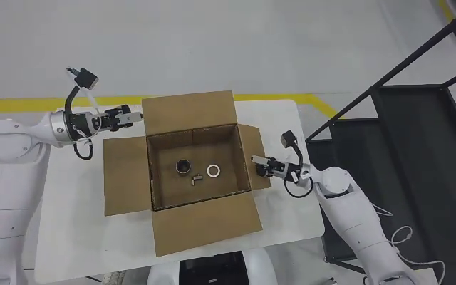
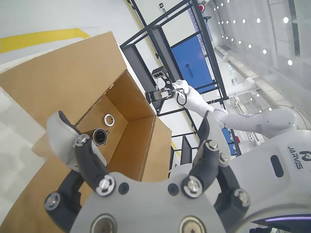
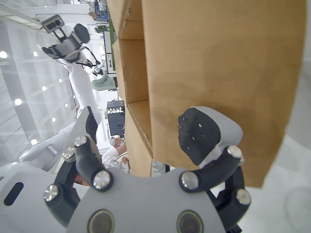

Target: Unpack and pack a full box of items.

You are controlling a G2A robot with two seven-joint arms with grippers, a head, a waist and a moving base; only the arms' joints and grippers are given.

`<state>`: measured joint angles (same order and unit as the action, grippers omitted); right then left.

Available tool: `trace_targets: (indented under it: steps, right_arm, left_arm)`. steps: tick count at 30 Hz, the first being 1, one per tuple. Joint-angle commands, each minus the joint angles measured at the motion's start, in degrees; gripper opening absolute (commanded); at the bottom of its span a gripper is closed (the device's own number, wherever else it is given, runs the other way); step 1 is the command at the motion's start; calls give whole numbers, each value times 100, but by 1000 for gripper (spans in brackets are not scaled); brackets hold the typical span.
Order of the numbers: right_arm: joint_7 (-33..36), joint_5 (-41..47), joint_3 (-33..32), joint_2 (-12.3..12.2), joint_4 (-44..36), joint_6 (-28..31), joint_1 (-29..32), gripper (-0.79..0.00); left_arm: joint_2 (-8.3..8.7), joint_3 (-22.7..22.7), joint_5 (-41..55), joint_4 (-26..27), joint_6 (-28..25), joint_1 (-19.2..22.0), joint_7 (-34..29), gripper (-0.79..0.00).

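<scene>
Open brown cardboard box (image 1: 128, 174): right arm closer
The flat white ring (image 1: 214, 169) inside lies nearer the right gripper (image 1: 256, 161) than the left gripper (image 1: 132, 114); both pairs of fingers spread, empty.

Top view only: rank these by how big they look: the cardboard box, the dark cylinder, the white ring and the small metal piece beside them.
Largest to smallest:
1. cardboard box
2. dark cylinder and white ring: about alike, so not ranked
3. small metal piece
</scene>
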<state>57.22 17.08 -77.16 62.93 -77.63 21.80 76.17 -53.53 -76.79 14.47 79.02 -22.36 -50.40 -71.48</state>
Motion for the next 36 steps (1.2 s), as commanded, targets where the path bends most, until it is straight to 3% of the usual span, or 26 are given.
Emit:
trace_targets:
  steps: [1,9,17,25,36]
  right_arm:
    - [91,194,-153,-27,-220,52,11,0]
    - [384,48,-263,-99,-1470,-157,-45,0]
    - [72,-2210,911,-14,-2176,-661,-642,0]
    - [-425,-4845,2191,149,-2256,-1400,-1322,0]
    - [-831,-5850,3009,357,-1708,-1548,-1808,0]
  left_arm:
    - [20,-57,-8,8,22,-78,39,0]
    - [98,-371,-20,8,95,-430,392,0]
    - [189,-731,-132,157,104,-872,619,0]
    - [257,-1062,-244,337,72,-1334,971,0]
    - [263,-1106,-220,346,50,-1382,1007,0]
